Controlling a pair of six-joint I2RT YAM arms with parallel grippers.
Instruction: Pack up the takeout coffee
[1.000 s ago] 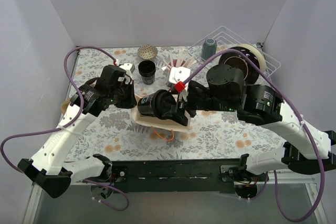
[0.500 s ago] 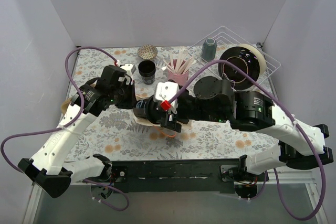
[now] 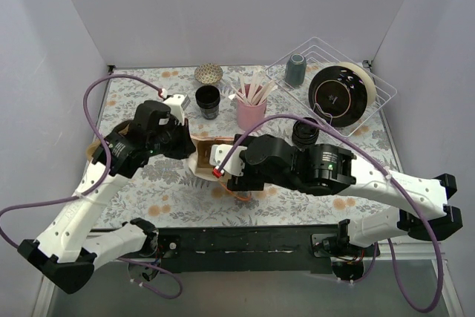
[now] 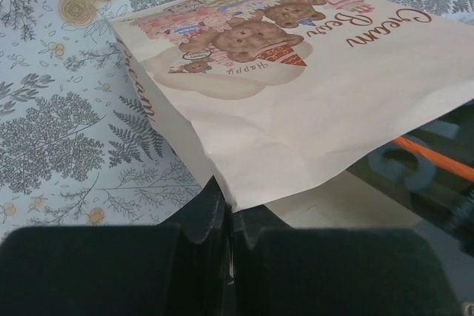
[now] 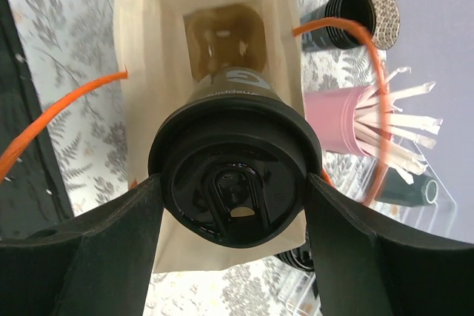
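Takeout coffee [image 5: 231,146] is gripped at its lid between the fingers of our right hand [image 5: 232,186]. Its base is already inside the mouth of the paper bag [image 4: 311,94], and its long axis runs leftward, straight down the bag. Our left hand [image 4: 229,257] is closed on the bag's rim, holding it steady on the surface [image 4: 67,131]. The bag walls lie close on either side, with the orange handles [image 5: 67,109] just outside, so we judge the way in narrow.
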